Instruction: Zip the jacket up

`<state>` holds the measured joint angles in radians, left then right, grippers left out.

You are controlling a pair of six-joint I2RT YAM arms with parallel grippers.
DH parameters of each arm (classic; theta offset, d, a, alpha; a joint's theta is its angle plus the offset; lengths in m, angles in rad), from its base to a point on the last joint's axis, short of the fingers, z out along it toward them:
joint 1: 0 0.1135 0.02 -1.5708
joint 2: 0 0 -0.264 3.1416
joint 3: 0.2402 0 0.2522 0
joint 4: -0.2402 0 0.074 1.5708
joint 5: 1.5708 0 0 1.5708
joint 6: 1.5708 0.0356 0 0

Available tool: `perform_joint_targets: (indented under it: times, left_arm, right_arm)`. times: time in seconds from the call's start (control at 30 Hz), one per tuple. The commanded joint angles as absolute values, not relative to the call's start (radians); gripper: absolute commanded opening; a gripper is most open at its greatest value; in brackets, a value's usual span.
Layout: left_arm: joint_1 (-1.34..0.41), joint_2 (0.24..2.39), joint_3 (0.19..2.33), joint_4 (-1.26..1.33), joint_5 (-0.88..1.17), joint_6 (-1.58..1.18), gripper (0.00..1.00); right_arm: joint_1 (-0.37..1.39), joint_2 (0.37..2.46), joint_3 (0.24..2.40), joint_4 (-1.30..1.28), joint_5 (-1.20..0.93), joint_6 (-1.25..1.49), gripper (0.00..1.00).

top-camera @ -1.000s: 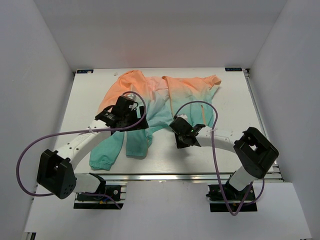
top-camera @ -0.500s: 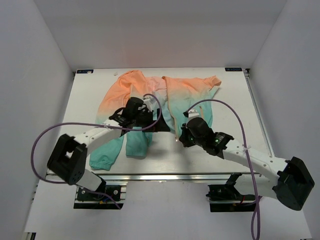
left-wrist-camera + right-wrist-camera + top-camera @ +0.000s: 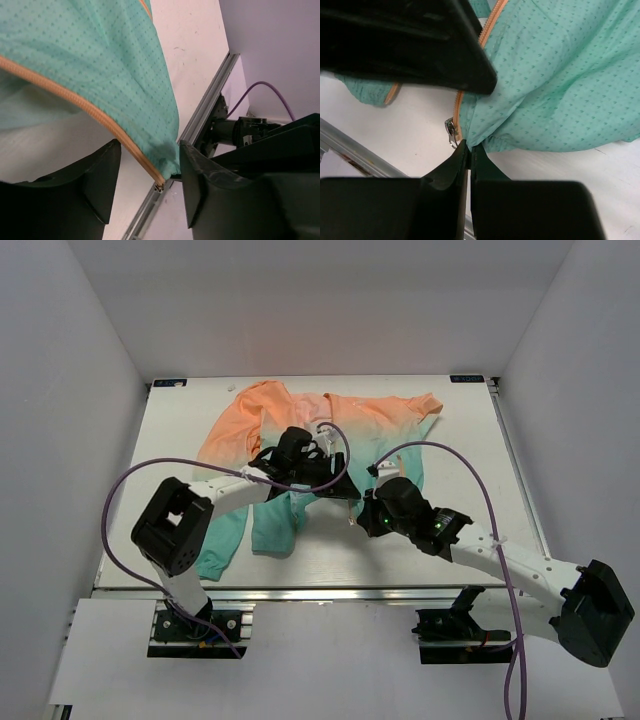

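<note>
1. Lying spread on the white table [image 3: 470,470], the jacket [image 3: 290,425] is showing its orange hood and shoulders toward the far edge and its teal hem toward the arms.
2. The left end effector [image 3: 147,160] is hovering over the middle of the hem with its jaws standing apart, gripping nothing.
3. Between those jaws, the bottom end of one orange zipper [image 3: 90,112] edge is hanging, and the teal corner of that front panel is brushing one finger.
4. The right end effector [image 3: 469,147] is pinching the teal hem of the same front panel, its fingers pressed tightly together on the fabric edge.
5. A small metal slider [image 3: 451,131] is dangling at the foot of that panel's zipper tape, just beside the closed fingertips.
6. From above, both end effectors are sitting near each other at the near middle of the jacket, with the two front edges not yet joined.
7. One teal sleeve [image 3: 215,540] is trailing toward the near left, beside the left arm.
</note>
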<state>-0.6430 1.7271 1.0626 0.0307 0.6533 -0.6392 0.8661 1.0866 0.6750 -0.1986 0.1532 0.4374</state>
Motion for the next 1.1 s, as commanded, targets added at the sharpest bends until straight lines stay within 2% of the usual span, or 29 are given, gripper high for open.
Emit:
perform_joint_targets:
  times: [0.0,0.07,0.1,0.17,0.2,0.23,0.27,0.3,0.33,0.4,0.47,0.5,0.63,0.8,1.07]
  left_arm:
    - [-0.643,1.739,1.115,0.071,0.695,-0.64,0.57]
    - [-0.644,1.758,1.123,0.081,0.712,-0.641,0.48]
    - [-0.644,1.761,1.124,0.086,0.718,-0.644,0.38]
    - [-0.644,1.766,1.127,0.098,0.735,-0.649,0.26]
    - [-0.644,1.766,1.126,0.101,0.738,-0.65,0.1]
    - [-0.644,1.76,1.126,0.103,0.736,-0.65,0.03]
    - [-0.644,1.756,1.123,0.106,0.735,-0.652,0.0]
    - [-0.644,1.752,1.115,0.107,0.732,-0.652,0.0]
    - [-0.644,1.741,1.112,0.113,0.729,-0.655,0.0]
    - [-0.644,1.73,1.104,0.115,0.726,-0.657,0.0]
    - [-0.644,1.717,1.097,0.121,0.723,-0.663,0.0]
    - [-0.644,1.713,1.092,0.126,0.724,-0.666,0.0]
    - [-0.644,1.697,1.08,0.136,0.727,-0.672,0.0]
    - [-0.646,1.684,1.075,0.14,0.726,-0.681,0.0]
    - [-0.647,1.646,1.042,0.169,0.704,-0.739,0.0]
  right_arm:
    - [0.868,1.06,0.675,-0.146,0.14,0.433,0.0]
    - [0.865,1.055,0.676,-0.146,0.137,0.433,0.0]
    - [0.864,1.055,0.676,-0.144,0.133,0.433,0.0]
    - [0.862,1.055,0.673,-0.144,0.133,0.436,0.0]
    - [0.861,1.055,0.672,-0.147,0.14,0.443,0.0]
    - [0.859,1.055,0.672,-0.147,0.141,0.446,0.0]
    - [0.859,1.055,0.669,-0.149,0.143,0.451,0.0]
    - [0.858,1.055,0.667,-0.15,0.149,0.454,0.0]
    - [0.856,1.058,0.669,-0.155,0.153,0.465,0.05]
    - [0.854,1.06,0.67,-0.163,0.155,0.475,0.25]
    - [0.854,1.062,0.675,-0.173,0.156,0.491,0.37]
    - [0.854,1.06,0.675,-0.173,0.15,0.492,0.48]
    - [0.854,1.048,0.675,-0.178,0.153,0.5,0.65]
    - [0.854,1.058,0.675,-0.18,0.158,0.503,0.72]
    - [0.853,1.1,0.684,-0.143,0.235,0.604,0.73]
